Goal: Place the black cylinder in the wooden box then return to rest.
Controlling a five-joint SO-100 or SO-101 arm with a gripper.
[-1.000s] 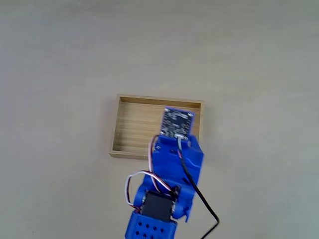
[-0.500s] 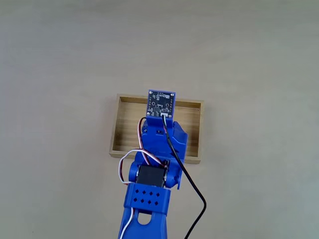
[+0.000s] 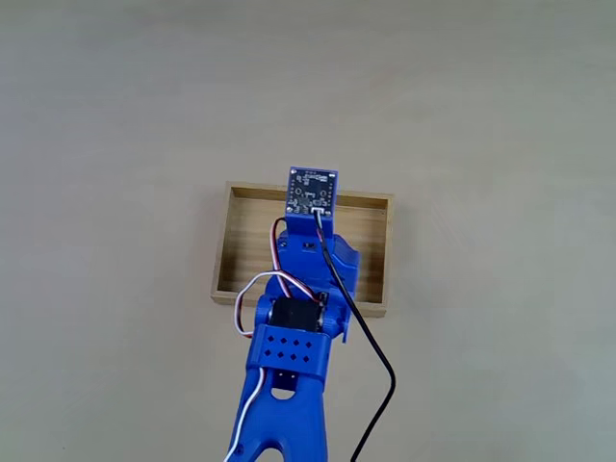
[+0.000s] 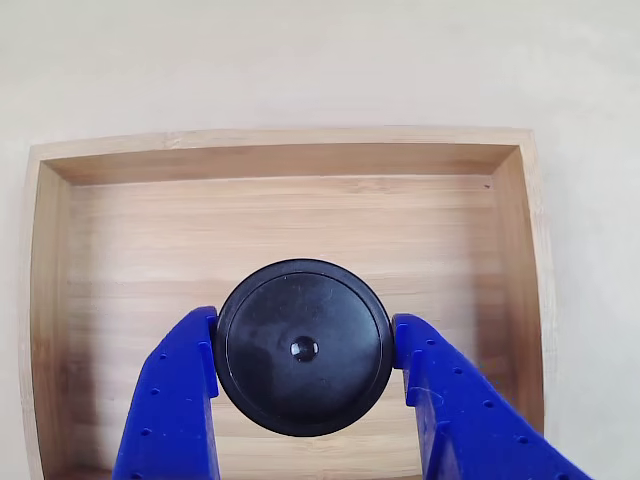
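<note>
Swinging across from the box's 4 o'clock corner, the arm (image 3: 294, 356) now reaches in along the middle of the box, and its board-topped head has barely shifted over the last half second, so it looks to be settling. That puts the cargo over the target, which is just what the task wants before a release.

Biggest first: the pale tabletop (image 3: 115, 115), bare apart from the box (image 3: 241, 252), a shallow wooden tray with low walls. In the fixed view the arm comes up from 6 o'clock and its head sits at the box's 12 o'clock wall.

In the other view, the blue fingers (image 4: 305, 372) are pinching the cylinder (image 4: 304, 347) from 9 and 3 o'clock, pads against its sides. It hangs over the box floor, a little toward the 6 o'clock side of centre. My call: lower a touch, let go, then pull back to rest.

Writing? None legible; the circuit board (image 3: 313, 191) carries only blurred specks.
</note>
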